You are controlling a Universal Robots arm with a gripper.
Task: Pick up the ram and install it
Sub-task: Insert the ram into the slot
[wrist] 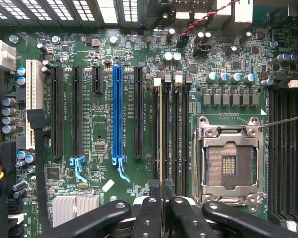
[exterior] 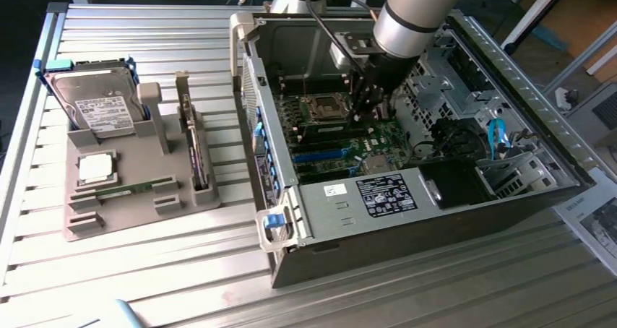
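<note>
Green ram (wrist: 161,134) edge-on, tool (wrist: 162,197) pinched on it, second ram (exterior: 126,189) standing on edge in one grey holder (exterior: 121,206)

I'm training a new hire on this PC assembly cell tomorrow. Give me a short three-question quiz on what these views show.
1. True or false: the processor socket on the motherboard holds a chip.
2. What is the gripper shut on? A) a screwdriver B) the ram, edge-on over a memory slot C) nothing
3. Fill in: the second ram stick stands on edge in the grey ____ to the exterior view's left of the case.

Key: 1 false, the socket is empty; 2 B; 3 tray.
</note>
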